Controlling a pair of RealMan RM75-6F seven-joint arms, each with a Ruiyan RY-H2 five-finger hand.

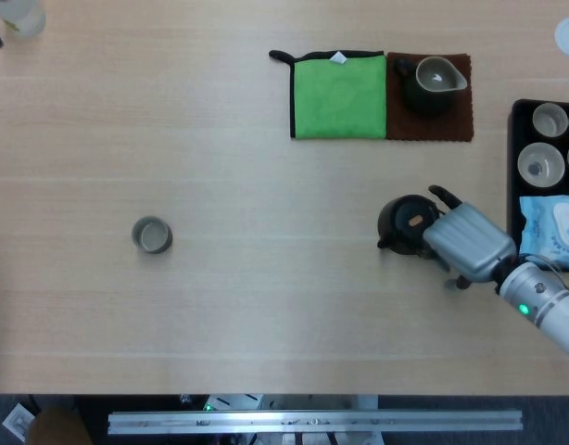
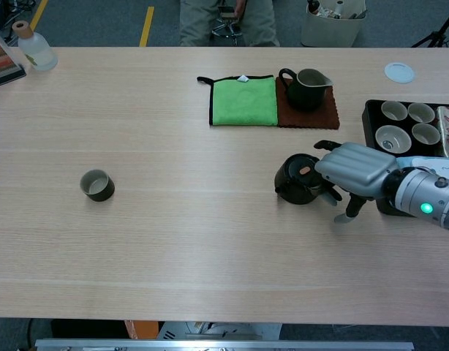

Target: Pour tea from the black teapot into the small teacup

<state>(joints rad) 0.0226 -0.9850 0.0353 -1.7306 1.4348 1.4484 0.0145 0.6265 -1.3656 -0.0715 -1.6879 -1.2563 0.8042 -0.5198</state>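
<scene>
Spanning both views, the table point(image 1: 220, 306) is showing a pale wood-grain laminate, flat and matte, serving as the working surface for every item listed.

Lying flat at the far side, the green cloth point(image 1: 338, 96) and the brown mat point(image 1: 456, 116) are sitting edge to edge; both look soft and woven, and the mat is carrying a dark pitcher point(image 1: 431, 83), probably to catch drips.

Sitting at the right edge, a black tray point(image 2: 372, 117) is holding pale ceramic cups point(image 1: 540, 165) upright in their own compartments.

Reaching in from the right, the right hand point(image 1: 462, 243), cased in smooth grey metal, is closing around the handle side of the black teapot point(image 1: 407, 223); whether the grip is firm cannot be told. The left hand is appearing in neither view.

Standing upright on the table, the teapot is round, glossy and lidded, its spout pointing left.

Waiting well apart to the left, the small teacup point(image 1: 152, 235) is standing open-mouthed, short and cylindrical.
</scene>
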